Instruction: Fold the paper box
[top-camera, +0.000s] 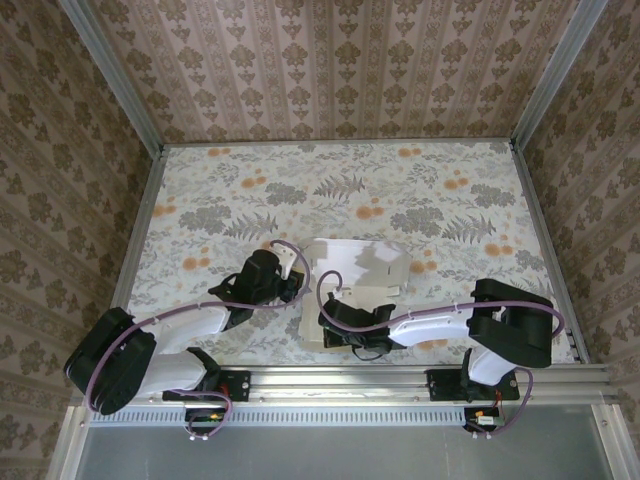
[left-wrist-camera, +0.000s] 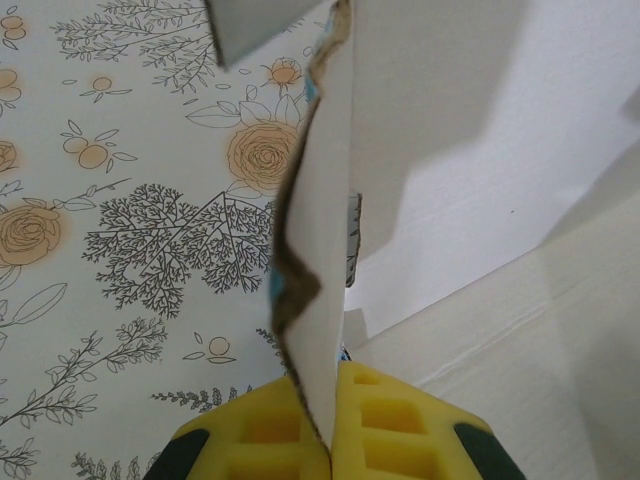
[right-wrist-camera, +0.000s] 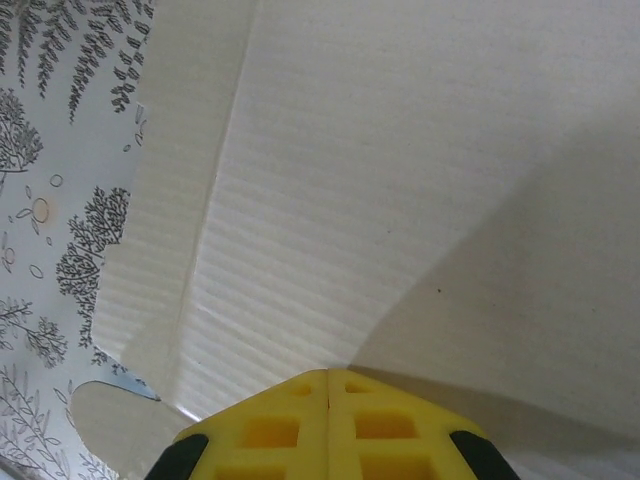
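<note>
Left jaws pinch a paper box (left-wrist-camera: 322, 340) flap; the right jaws, pressed together, sit just before its white face.

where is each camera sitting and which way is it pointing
top external: fixed above and behind the arms, looking down on the table; both arms show, left pincer and right pincer at the paper box.
left wrist: on the left wrist, looking along its yellow fingers, shut on a card edge of the box, floral table beyond.
right wrist: on the right wrist, looking past its shut fingers onto the box's white face.
shared: both wrist views show the white card against the floral table.
</note>
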